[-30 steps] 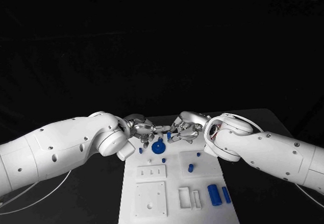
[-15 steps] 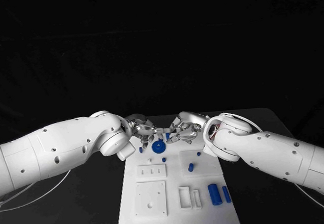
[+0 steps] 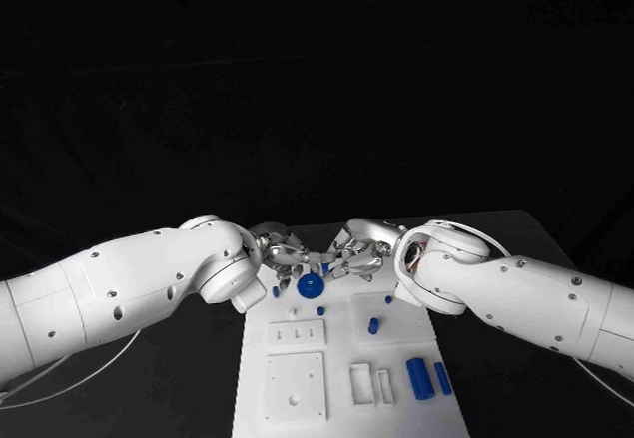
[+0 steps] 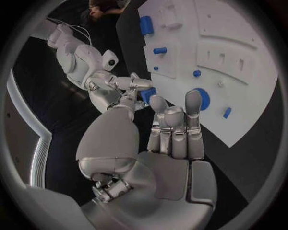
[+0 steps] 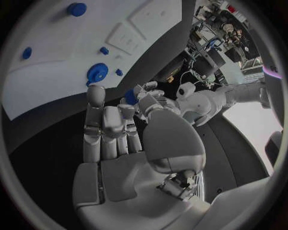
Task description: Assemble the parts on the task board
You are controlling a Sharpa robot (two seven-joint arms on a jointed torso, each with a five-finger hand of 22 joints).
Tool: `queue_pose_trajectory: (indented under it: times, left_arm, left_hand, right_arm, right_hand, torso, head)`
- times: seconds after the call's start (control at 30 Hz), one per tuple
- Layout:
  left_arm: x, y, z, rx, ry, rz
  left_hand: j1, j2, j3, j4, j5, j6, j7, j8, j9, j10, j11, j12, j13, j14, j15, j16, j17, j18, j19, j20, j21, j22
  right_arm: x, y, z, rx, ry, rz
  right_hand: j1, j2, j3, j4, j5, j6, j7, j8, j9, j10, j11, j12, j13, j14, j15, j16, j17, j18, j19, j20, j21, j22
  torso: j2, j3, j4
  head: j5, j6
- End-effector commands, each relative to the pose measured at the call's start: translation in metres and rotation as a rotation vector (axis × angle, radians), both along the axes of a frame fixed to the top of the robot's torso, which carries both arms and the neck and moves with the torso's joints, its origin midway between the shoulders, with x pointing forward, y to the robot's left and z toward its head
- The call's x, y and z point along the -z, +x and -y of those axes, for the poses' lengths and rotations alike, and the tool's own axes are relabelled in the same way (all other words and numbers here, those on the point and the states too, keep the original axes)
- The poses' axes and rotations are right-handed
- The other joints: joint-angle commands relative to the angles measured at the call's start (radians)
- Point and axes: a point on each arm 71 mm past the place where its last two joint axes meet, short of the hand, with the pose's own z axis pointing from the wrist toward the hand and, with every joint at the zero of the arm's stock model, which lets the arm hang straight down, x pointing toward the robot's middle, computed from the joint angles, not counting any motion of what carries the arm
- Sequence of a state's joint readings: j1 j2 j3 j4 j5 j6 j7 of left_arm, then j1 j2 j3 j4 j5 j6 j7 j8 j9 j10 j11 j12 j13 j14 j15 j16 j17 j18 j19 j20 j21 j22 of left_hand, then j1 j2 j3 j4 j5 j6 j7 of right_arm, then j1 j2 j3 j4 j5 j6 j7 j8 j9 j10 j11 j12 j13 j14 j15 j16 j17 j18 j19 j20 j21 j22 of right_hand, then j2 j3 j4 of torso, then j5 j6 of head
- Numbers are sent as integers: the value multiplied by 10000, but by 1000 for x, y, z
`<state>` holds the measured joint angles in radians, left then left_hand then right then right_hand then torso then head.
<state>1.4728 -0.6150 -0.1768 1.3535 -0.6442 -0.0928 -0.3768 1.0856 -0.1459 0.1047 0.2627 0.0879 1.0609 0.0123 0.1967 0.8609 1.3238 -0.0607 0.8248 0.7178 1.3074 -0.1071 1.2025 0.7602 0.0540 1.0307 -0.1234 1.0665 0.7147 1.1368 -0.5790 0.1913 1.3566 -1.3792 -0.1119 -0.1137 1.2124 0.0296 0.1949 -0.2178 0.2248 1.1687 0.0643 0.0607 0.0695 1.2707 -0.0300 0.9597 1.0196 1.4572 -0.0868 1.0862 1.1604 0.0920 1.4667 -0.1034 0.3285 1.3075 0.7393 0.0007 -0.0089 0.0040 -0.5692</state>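
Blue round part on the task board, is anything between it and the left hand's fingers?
Nothing visible does. The left hand has its fingertips well above the blue round part on the task board, no piece between them.

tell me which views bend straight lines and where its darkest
Left wrist view: fisheye, the task board edges curve. Right wrist view: same bending on the board's edge, with bright room light at one side. Head view: straight edges, board lit, black table and background very dark.

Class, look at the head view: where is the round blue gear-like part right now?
The round blue gear-like part sits on the far end of the task board, below both robot hands' fingertips, nearer the left robot hand.
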Motion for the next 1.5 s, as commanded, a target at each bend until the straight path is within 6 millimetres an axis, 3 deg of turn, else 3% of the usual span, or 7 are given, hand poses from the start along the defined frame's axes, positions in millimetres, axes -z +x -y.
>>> queue_pose_trajectory:
  times: [0.03, 0.17, 0.37, 0.63, 1.07, 1.4, 1.5]
  left_arm:
    - [0, 0, 3, 119, 187, 9]
    - [1, -1, 4, 188, 293, -134]
    - [2, -1, 3, 137, 369, -202]
    - [3, 0, 6, 222, 450, -307]
    - [5, -1, 6, 390, 550, -464]
    - [5, -1, 6, 427, 480, -528]
    - [5, -1, 6, 413, 426, -578]
  left_hand:
    - [-8, 146, 15, -118, -63, 55, 52, -47, -41, -55, -28, 2, -19, -45, -5, -30, -2, 58, -61, -7, -58, 9]
    - [-79, 489, -109, -652, 11, 108, 51, -99, -97, -67, -18, 7, -27, -47, 1, -11, 4, 54, -75, -3, -52, 26]
    - [-123, 569, -123, -804, 81, 127, 62, -162, -175, -82, -17, 16, -24, -64, 8, 19, 26, 58, -96, 6, -35, 49]
    - [-108, 1344, -607, -1699, 115, 167, 61, -209, -264, -71, -25, 37, -27, -52, 1, 58, 46, 62, -98, 4, -16, 80]
    - [345, 2072, -919, -2497, 367, 292, -5, -315, -559, -57, -71, 22, -32, -37, -29, 76, 78, 40, -98, -27, -5, 104]
    - [787, 2341, -739, -2847, 1737, 332, -57, -448, -924, -84, -88, -14, -35, -56, -46, 54, 61, 24, -115, -45, -16, 112]
    - [873, 2461, -604, -2929, 1825, 343, -61, -416, -928, -90, -105, -22, -36, -65, -50, 45, 49, 21, -118, -47, -18, 114]
  right_arm:
    - [1, 0, -2, -56, -118, -56]
    - [2, 0, -4, -91, -114, -70]
    - [2, 0, -6, -125, -115, -82]
    - [2, 0, -6, -140, -121, -93]
    - [3, 0, -6, -159, -152, -132]
    - [4, 1, -7, -168, -187, -176]
    - [5, 1, -6, -165, -210, -202]
  right_hand:
    - [71, -22, 21, 37, 46, 65, 19, 25, 12, 50, -19, -3, 1, 36, -48, 3, 2, -167, 385, -77, 22, 330]
    - [74, -19, 23, 56, 54, 64, 18, 25, 12, 46, -20, -12, -4, 34, -49, -4, -1, -168, 383, -79, 11, 327]
    - [76, -18, 25, 69, 59, 64, 17, 25, 12, 44, -20, -17, -7, 34, -49, -9, -3, -169, 383, -80, 5, 325]
    - [76, -18, 25, 69, 59, 64, 17, 25, 12, 44, -20, -17, -7, 34, -49, -9, -3, -169, 383, -80, 5, 325]
    - [72, -24, 23, 102, 72, 66, 15, 24, 14, 31, -22, -46, -31, 36, -51, -21, -9, -170, 385, -81, -11, 318]
    - [72, -24, 23, 102, 72, 66, 15, 24, 14, 31, -22, -46, -31, 36, -51, -21, -9, -170, 385, -81, -11, 318]
    - [78, -22, 26, 115, 78, 76, 11, 23, 15, 22, -23, -72, -53, 31, -52, -54, -32, -174, 381, -81, -59, 303]
  torso:
    - [4, 7, 12]
    - [8, 11, 5]
    - [2, 10, 1]
    - [0, 11, -12]
    - [2, 11, -5]
    - [4, 8, -3]
    - [1, 7, 0]
  head:
    - [5, -22]
    - [24, -23]
    - [29, -53]
    - [29, -54]
    - [2, -77]
    - [0, -109]
    - [-6, -108]
